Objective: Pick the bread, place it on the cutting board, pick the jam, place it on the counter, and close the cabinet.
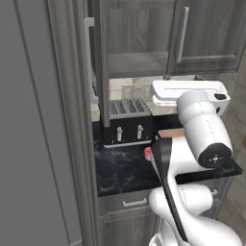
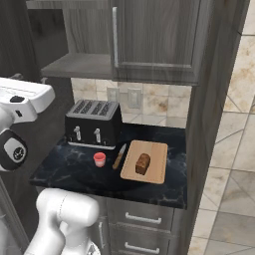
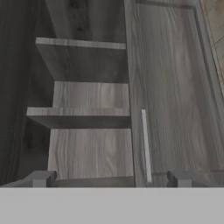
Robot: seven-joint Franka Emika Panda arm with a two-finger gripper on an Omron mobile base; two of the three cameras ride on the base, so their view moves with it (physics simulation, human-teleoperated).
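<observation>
Well, from where I stand most of the job looks finished: the bread [image 2: 143, 163], a dark crusty chunk, lies on the cutting board [image 2: 157, 169], a flat pale wooden slab with rounded corners. The jam [image 2: 99, 159], a squat reddish jar, stands on the counter [image 2: 69, 169], glossy black stone with pale veins, just in front of the black toaster [image 2: 93, 123] and beside a slim wooden-handled knife [image 2: 119, 157]. What's left, I'd judge, is shutting the cabinet [image 3: 170, 87]: its left door [image 1: 99, 72] stands swung out and bare grey shelves [image 3: 78, 116] show inside the woodgrain box. The gripper [image 3: 111, 179] is raised to face those shelves, its jaws spread wide and empty, near the shut door's thin metal bar handle [image 3: 146, 146]
</observation>
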